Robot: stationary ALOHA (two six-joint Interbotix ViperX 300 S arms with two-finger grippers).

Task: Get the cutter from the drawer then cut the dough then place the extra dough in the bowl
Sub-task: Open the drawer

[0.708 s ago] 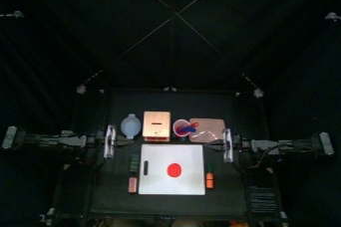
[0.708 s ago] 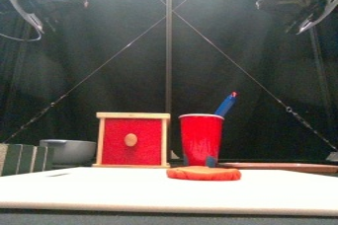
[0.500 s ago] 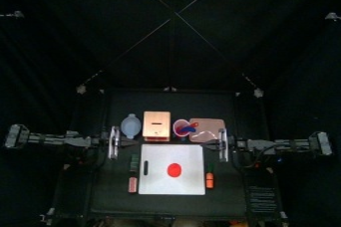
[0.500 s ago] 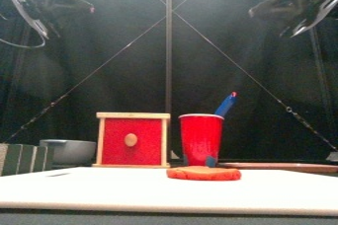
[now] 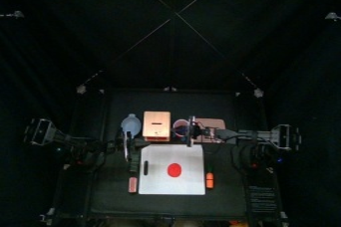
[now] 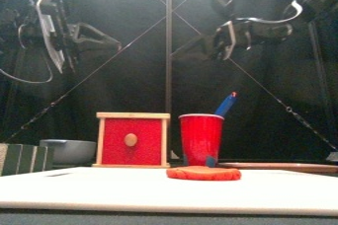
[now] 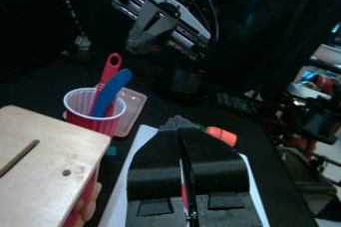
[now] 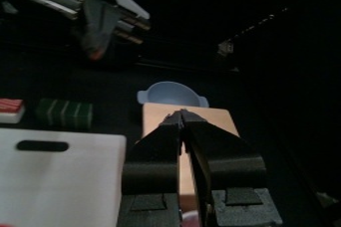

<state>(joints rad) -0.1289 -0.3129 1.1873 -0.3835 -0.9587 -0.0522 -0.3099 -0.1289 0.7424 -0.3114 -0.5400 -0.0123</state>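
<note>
Top view is showing a black table with a white cutting board lying near its front edge and a flat red disc of dough sitting uncut at the board's middle. Along the board's back edge, a blue-grey bowl, a wooden box and a red cup holding toy knives are standing in a row, with the box between the other two. The box's red drawer is facing the table's front edge and is sitting flush in its frame, so the cutter is presumably lying inside, out of sight. Both arms are hanging high above the table. The left gripper is pressing its jaws together on nothing, and the right gripper is doing the same. The coming move is turning on one relation: the drawer is opening toward the front, so a gripper will probably be needing to come down in front of the box, over the board's back edge, and pull forward. Neither arm is looking clearly nearer; the box is lying roughly midway between them.
</note>
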